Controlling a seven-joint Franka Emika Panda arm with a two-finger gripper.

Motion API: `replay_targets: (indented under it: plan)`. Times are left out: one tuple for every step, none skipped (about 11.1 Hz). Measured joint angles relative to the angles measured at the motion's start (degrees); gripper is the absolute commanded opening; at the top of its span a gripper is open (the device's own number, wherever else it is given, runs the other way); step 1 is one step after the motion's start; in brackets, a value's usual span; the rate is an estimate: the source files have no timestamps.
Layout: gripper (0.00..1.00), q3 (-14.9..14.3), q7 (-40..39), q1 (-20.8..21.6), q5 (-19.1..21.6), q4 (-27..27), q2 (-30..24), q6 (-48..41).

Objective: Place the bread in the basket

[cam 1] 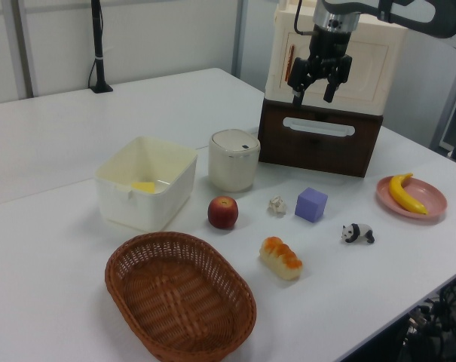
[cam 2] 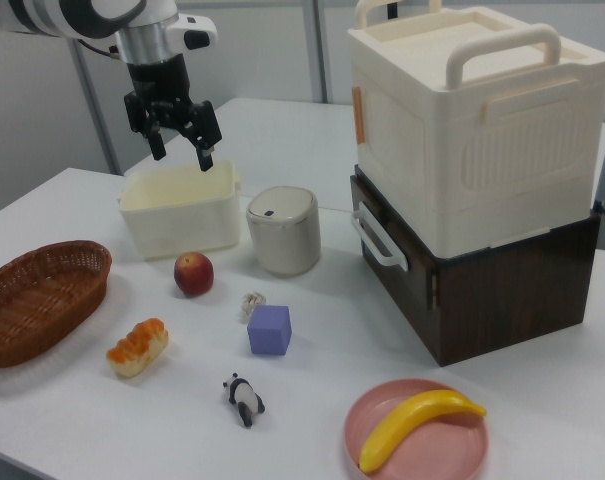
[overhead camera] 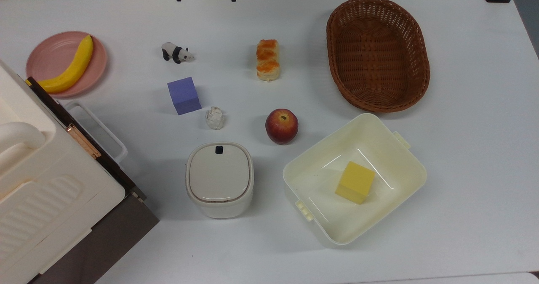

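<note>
The bread [overhead camera: 268, 59] [cam 1: 281, 257] [cam 2: 137, 347], a pale loaf of three joined bumps with an orange-brown top, lies on the white table. The brown wicker basket [overhead camera: 417, 44] [cam 1: 137, 260] [cam 2: 77, 262] stands empty beside it, to the top view's right. My gripper [cam 1: 312, 93] [cam 2: 180, 150] hangs open high above the table with nothing between its fingers. In the right view it is over the cream tub; in the left view it is in front of the big cream box, far from the bread.
A red apple [overhead camera: 281, 126], a cream tub [overhead camera: 412, 166] holding a yellow block [overhead camera: 354, 182], a lidded white canister [overhead camera: 219, 179], a purple cube [overhead camera: 184, 95], a small white figurine [overhead camera: 214, 118], a panda toy [overhead camera: 177, 52] and a banana [overhead camera: 73, 67] on a pink plate [overhead camera: 44, 52] share the table. A cream box on a brown cabinet [cam 2: 482, 200] stands at the top view's lower left.
</note>
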Motion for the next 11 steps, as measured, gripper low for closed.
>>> replay_targets:
  plan:
    - [1.00, -0.08, 0.00, -0.14, 0.00, 0.01, -0.06, 0.27]
    - [1.00, -0.06, 0.00, -0.13, 0.16, -0.06, 0.24, 0.27]
    - [1.00, -0.01, 0.00, -0.08, 0.18, -0.07, 0.92, 0.27]
    - [1.00, 0.02, 0.00, 0.00, 0.19, -0.06, 1.48, 0.27]
    - [1.00, 0.10, 0.00, 0.07, 0.27, -0.03, 1.68, 0.28]
    - [1.00, 0.21, 0.11, 0.15, 0.82, 0.08, 1.67, 0.28]
    - [1.00, 0.23, 0.53, 0.26, 1.94, 0.38, 1.66, 0.28]
    - [1.00, 0.23, 0.82, 0.37, 2.39, 0.86, 1.65, 0.28]
    - [1.00, 0.23, 0.88, 0.38, 2.41, 1.12, 1.65, 0.28]
    - [1.00, 0.23, 0.88, 0.38, 2.41, 1.13, 1.71, 0.28]
    - [1.00, 0.23, 0.88, 0.41, 2.41, 1.13, 1.83, 0.28]
